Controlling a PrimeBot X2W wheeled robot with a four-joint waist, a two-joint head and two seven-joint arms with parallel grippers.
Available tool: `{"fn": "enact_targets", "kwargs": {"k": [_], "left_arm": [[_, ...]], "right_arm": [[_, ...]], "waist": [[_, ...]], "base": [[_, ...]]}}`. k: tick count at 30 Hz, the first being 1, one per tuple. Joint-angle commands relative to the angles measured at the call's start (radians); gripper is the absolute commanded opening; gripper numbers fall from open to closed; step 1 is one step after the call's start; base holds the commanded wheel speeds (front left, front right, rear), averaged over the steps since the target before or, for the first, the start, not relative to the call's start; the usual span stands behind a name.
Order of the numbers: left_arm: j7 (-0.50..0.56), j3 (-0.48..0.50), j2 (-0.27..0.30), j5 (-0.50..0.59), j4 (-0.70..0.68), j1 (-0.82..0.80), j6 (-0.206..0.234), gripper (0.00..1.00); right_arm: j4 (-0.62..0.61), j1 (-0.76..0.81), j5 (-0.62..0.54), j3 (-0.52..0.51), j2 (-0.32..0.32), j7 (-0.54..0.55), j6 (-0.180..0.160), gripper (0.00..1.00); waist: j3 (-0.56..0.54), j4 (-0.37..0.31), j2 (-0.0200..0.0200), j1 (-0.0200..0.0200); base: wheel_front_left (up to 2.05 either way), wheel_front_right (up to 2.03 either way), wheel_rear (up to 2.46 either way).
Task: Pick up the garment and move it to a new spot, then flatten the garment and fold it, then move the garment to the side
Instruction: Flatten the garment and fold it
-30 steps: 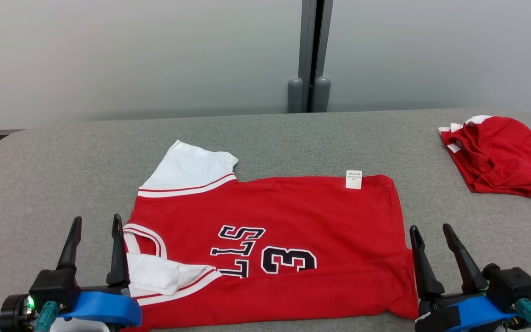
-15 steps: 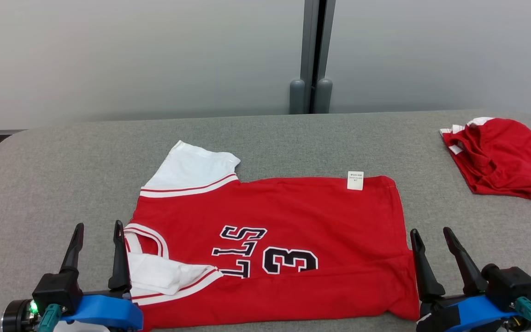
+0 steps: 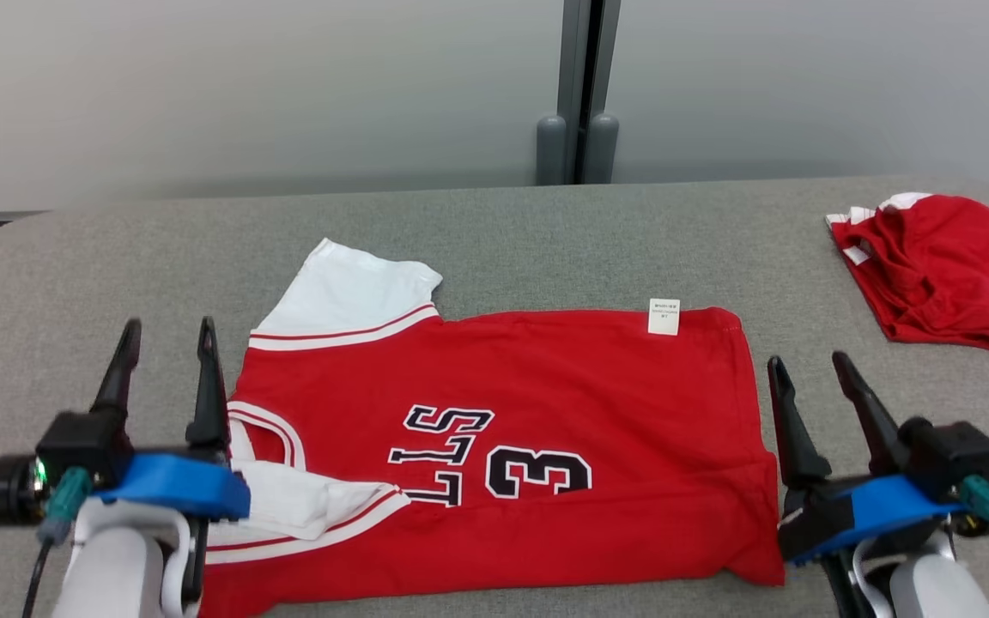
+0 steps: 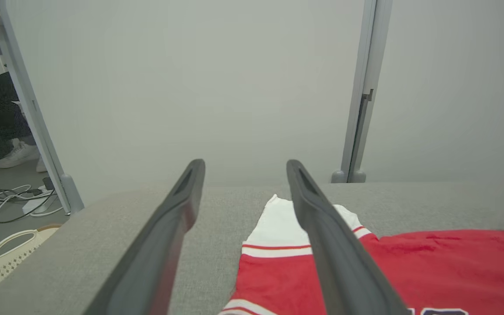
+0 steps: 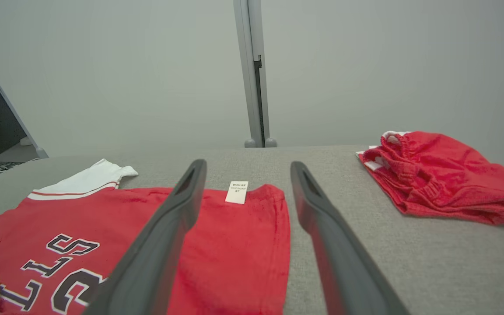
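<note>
The garment (image 3: 546,395) is a red jersey with white sleeves, black letters and a "3", lying folded lengthwise on the grey table (image 3: 546,232). One white sleeve (image 3: 348,296) sticks out at its far left; a small white label (image 3: 664,316) sits on its far edge. My left gripper (image 3: 164,330) hovers open just left of the collar end, holding nothing. My right gripper (image 3: 806,360) hovers open just right of the hem end, also holding nothing. The jersey (image 4: 409,271) lies right of my left fingers (image 4: 313,210), and the hem (image 5: 252,245) lies between and left of my right fingers (image 5: 317,210).
A second red garment (image 3: 945,270) lies crumpled at the table's far right, also red garment (image 5: 440,175). A grey wall with a vertical post (image 3: 579,94) stands behind the table. Left of the table, on the floor, are cables (image 4: 11,201) and a pale basket (image 4: 2,258).
Both grippers have moved forward alongside the jersey's two ends. The head camera has shifted slightly. The jersey has not moved.
</note>
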Motion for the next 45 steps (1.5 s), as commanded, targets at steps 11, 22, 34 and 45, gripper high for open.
{"fn": "enact_targets", "kwargs": {"k": [11,22,34,45], "left_arm": [[0.083,-0.123,0.105,-0.04,0.115,-0.451,-0.058,1.0],[0.216,-0.418,0.248,-0.251,0.313,-0.749,-0.057,1.0],[0.276,-0.576,0.318,-0.422,0.528,-0.828,-0.058,1.0],[0.272,-0.646,0.325,-0.484,0.656,-0.851,-0.057,1.0]], "right_arm": [[0.033,-0.291,-0.045,0.029,-0.064,0.122,0.001,1.0],[0.091,-0.442,-0.014,0.095,-0.091,0.198,0.001,1.0],[0.124,-0.505,0.001,0.139,-0.078,0.178,0.001,1.0],[0.145,-0.526,0.007,0.159,-0.069,0.172,0.001,1.0]], "waist": [[0.187,-0.041,0.0,0.0],[0.351,-0.104,0.0,0.0],[0.435,-0.173,0.0,0.0],[0.466,-0.189,0.0,0.0]], "base": [[0.0,0.0,0.0],[0.0,0.0,0.0],[0.0,0.0,0.0],[0.0,0.0,0.0]]}}
